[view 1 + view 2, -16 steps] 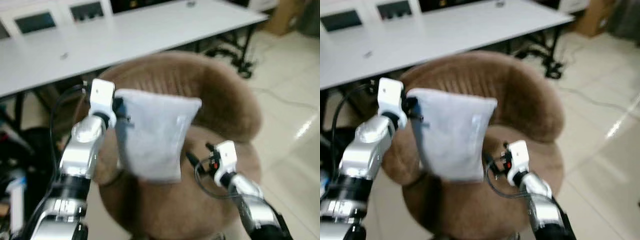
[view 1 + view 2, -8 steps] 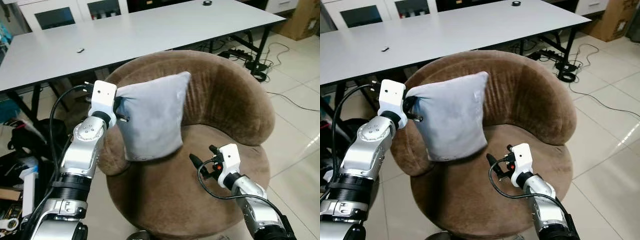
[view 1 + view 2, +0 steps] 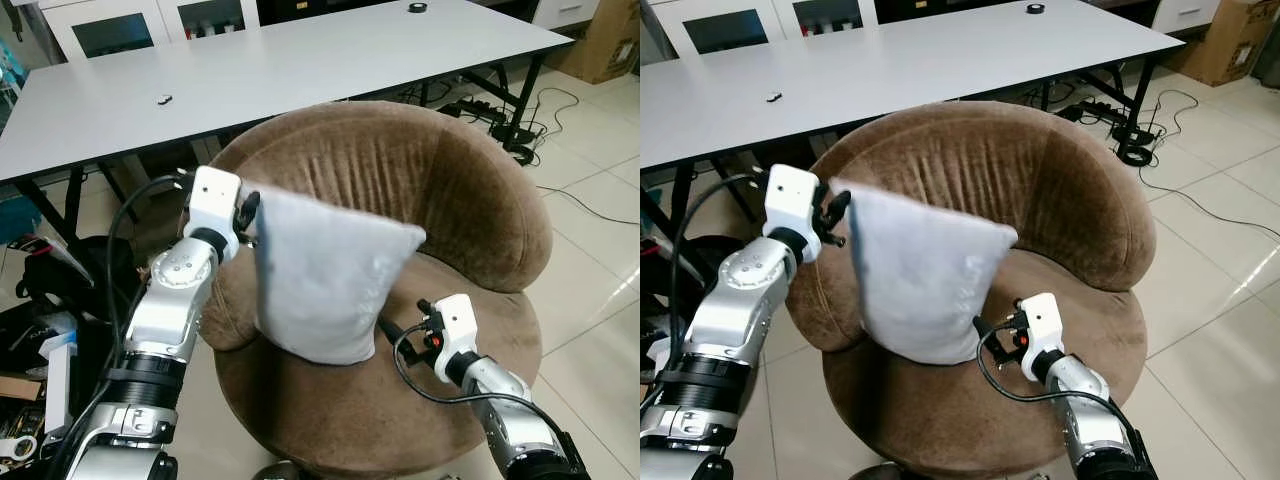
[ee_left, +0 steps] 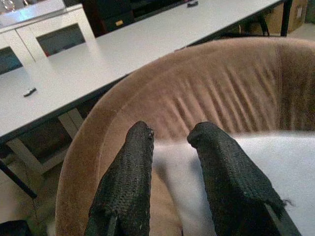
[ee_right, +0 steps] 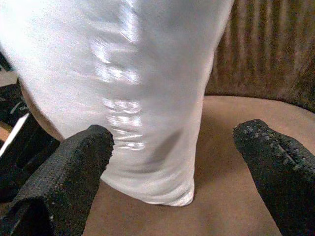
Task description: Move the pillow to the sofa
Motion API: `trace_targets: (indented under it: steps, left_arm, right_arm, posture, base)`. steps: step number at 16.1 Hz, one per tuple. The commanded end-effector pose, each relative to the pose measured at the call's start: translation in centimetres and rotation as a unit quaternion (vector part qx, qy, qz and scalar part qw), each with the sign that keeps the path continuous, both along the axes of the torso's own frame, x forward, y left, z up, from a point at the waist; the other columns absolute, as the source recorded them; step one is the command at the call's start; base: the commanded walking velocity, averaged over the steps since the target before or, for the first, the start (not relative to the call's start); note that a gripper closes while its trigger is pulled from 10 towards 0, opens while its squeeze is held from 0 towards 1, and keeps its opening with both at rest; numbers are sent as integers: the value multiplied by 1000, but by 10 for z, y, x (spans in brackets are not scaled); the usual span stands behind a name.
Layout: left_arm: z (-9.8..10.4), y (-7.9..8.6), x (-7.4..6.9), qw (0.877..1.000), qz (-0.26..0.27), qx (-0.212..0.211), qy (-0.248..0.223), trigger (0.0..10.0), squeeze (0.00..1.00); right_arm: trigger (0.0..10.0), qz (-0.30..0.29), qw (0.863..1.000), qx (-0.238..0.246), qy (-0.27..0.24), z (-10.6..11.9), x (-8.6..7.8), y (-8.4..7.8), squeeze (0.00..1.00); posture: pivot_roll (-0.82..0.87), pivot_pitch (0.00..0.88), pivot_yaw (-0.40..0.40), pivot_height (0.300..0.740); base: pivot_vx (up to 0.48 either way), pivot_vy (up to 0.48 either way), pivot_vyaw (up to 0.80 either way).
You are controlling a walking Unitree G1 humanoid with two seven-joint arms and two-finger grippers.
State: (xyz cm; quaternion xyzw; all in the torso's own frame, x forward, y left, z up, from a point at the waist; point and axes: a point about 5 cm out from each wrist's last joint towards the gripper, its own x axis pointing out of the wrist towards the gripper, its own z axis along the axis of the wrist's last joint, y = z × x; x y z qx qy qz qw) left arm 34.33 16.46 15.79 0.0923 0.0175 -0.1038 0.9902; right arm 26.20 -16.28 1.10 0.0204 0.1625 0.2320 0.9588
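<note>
A light grey pillow (image 3: 320,285) hangs over the seat of a round brown sofa chair (image 3: 470,190). My left gripper (image 3: 248,210) is shut on the pillow's upper left corner, level with the chair's left armrest. In the left wrist view, white pillow (image 4: 275,172) fabric lies between the black fingers (image 4: 129,177). The pillow's lower end reaches down to the seat cushion (image 3: 1060,270). My right gripper (image 3: 398,332) is low over the seat, just right of the pillow's bottom corner. Its fingers (image 5: 69,177) are spread wide open, with the pillow (image 5: 123,73) in front of them.
A long white table (image 3: 300,60) stands right behind the chair. Cables and a power strip (image 3: 515,125) lie on the tiled floor to the right, near a cardboard box (image 3: 612,38). A black bag and clutter (image 3: 45,300) sit on the floor to the left.
The pillow has swung right and down in my left gripper's hold, so its lower end now sits by the right gripper. The right gripper has dipped a little.
</note>
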Motion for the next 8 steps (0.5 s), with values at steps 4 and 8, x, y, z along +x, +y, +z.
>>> trace_targets:
  steps: [4,8]
  left_arm:
    - [0,4,7,999,8,-49,23,10000,0]
    - [-7,27,22,997,26,-29,63,10000,0]
  right_arm:
    - [10000,0,1000,-4,-6,1,2,-4,0]
    - [10000,-5,1000,-7,-3,-3,2,-10,0]
  posture:
    - [-61,0,93,740]
    - [-77,0,108,740]
  base:
    - [0,0,0]
    - [0,0,0]
